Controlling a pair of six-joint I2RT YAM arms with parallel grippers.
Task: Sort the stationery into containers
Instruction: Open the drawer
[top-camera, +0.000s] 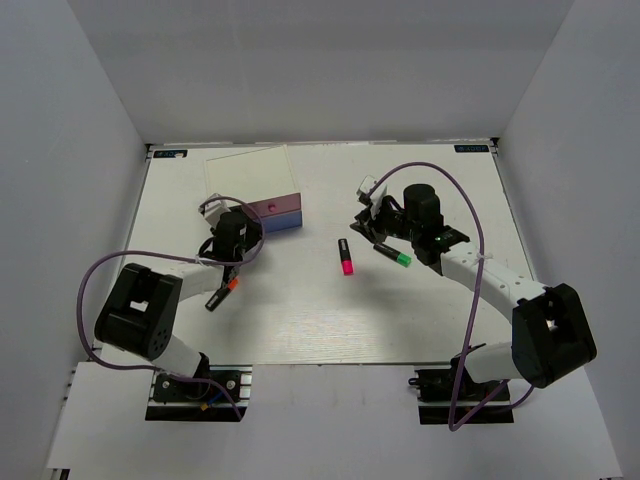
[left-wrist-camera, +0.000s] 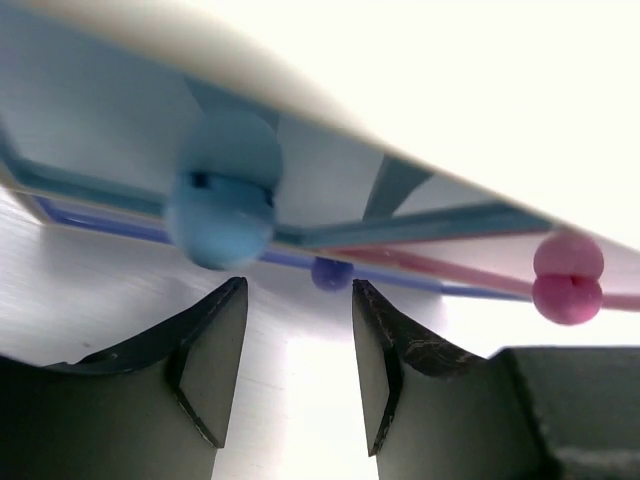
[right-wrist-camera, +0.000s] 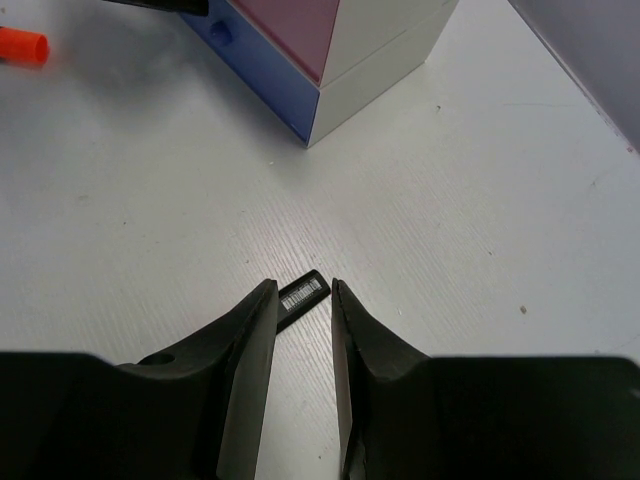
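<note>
**Stationery.** Three short black highlighters lie on the white table (top-camera: 300, 325).
- Orange-capped highlighter (top-camera: 222, 293): near left, just beside the left arm.
- Pink-capped highlighter (top-camera: 345, 257): centre.
- Green-capped highlighter (top-camera: 393, 255): right of the pink one and apart from it, beside the right arm.

**Containers.** Square white-topped box (top-camera: 245, 175) at far left of the table. Its pink drawer (top-camera: 268, 207) sits above the purple drawer (top-camera: 282, 223). The left wrist view shows the light blue knob (left-wrist-camera: 222, 205) close up, the purple knob (left-wrist-camera: 331, 272) and the pink knob (left-wrist-camera: 567, 285).

**Left pincer** (left-wrist-camera: 298, 290). At the box's near face, just under the light blue knob. Jaws well parted, nothing between them.

**Right pincer** (right-wrist-camera: 302, 290). High over the table and pointing towards the box. Jaws set to a narrow gap and gripping nothing. A black barcoded highlighter barrel (right-wrist-camera: 312, 287) lies just past the tips, its cap hidden.
</note>
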